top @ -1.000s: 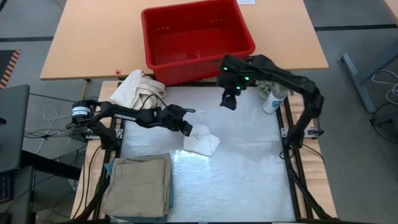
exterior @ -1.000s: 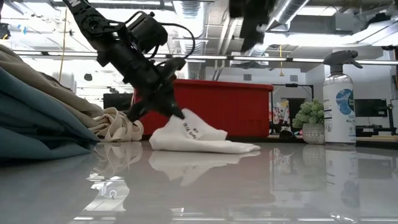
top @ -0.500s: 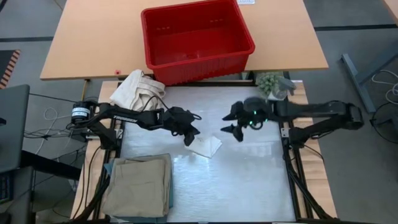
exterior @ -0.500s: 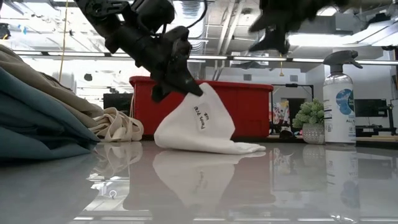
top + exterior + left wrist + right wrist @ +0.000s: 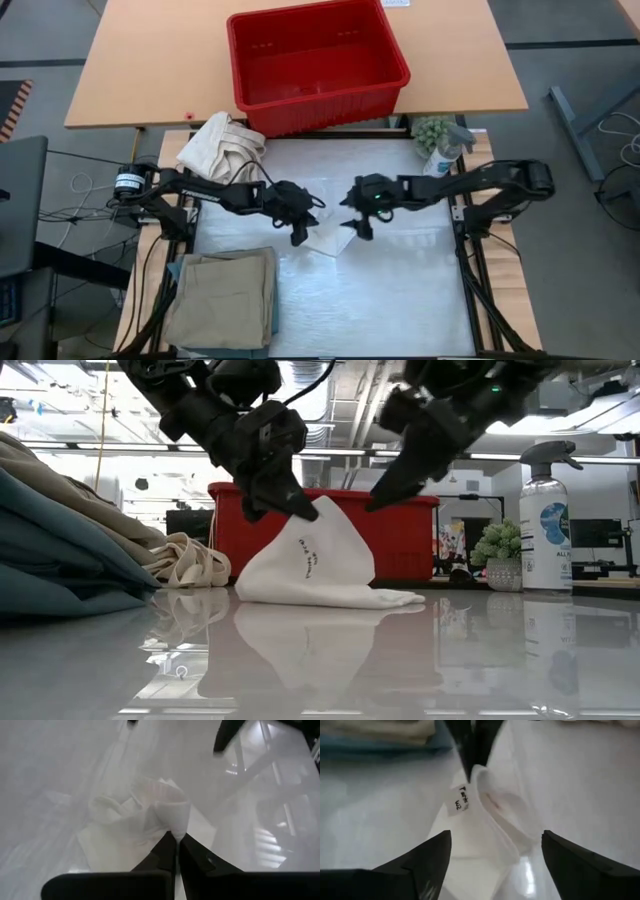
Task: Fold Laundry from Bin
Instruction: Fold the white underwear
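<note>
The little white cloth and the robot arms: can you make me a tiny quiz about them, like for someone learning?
1. True or false: the left gripper is pinching a corner of the small white cloth, lifting it into a peak.
2. The right gripper is: A) open beside the cloth, B) shut on the cloth, C) inside the red bin.
3. Fill in: the folded tan trousers lie on the ______ arm's side of the table.

Key: 1 true; 2 A; 3 left.

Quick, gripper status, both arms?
Left gripper: shut on the small white cloth, one corner lifted off the table.
Right gripper: open, close to the cloth, holding nothing.
</note>
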